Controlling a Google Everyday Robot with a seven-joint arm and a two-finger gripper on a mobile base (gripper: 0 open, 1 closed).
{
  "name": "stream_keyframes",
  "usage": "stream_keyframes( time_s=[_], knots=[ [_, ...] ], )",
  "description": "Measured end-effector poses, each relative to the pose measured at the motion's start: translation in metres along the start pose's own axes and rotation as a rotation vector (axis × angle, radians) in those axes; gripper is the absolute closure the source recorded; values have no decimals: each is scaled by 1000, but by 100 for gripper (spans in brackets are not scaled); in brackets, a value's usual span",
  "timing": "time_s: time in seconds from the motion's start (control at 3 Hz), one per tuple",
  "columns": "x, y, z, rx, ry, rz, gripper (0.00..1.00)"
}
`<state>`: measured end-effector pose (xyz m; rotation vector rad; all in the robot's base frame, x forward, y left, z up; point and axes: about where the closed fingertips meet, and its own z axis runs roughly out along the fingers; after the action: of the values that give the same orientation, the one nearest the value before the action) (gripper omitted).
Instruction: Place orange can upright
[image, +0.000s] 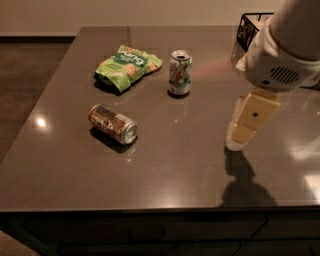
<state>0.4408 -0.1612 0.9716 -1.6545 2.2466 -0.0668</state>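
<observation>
The orange can (112, 123) lies on its side on the dark grey table (165, 165), left of centre, with its silver end facing front right. My gripper (239, 139) hangs on the right side of the table, pointing down well above the surface, far to the right of the can and apart from it. It holds nothing that I can see. The white arm housing (282, 55) fills the upper right.
A white-and-green can (180, 72) stands upright behind the middle of the table. A green snack bag (127, 65) lies to its left. A black wire basket (250, 27) stands at the back right, partly behind my arm. The table's front edge runs along the bottom.
</observation>
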Motion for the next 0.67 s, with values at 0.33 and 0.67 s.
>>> stream_keyframes(
  time_s=[0.33, 0.67],
  knots=[
    [-44, 15, 16, -6, -32, 35, 0],
    [-84, 26, 39, -29, -36, 58, 0]
  ],
)
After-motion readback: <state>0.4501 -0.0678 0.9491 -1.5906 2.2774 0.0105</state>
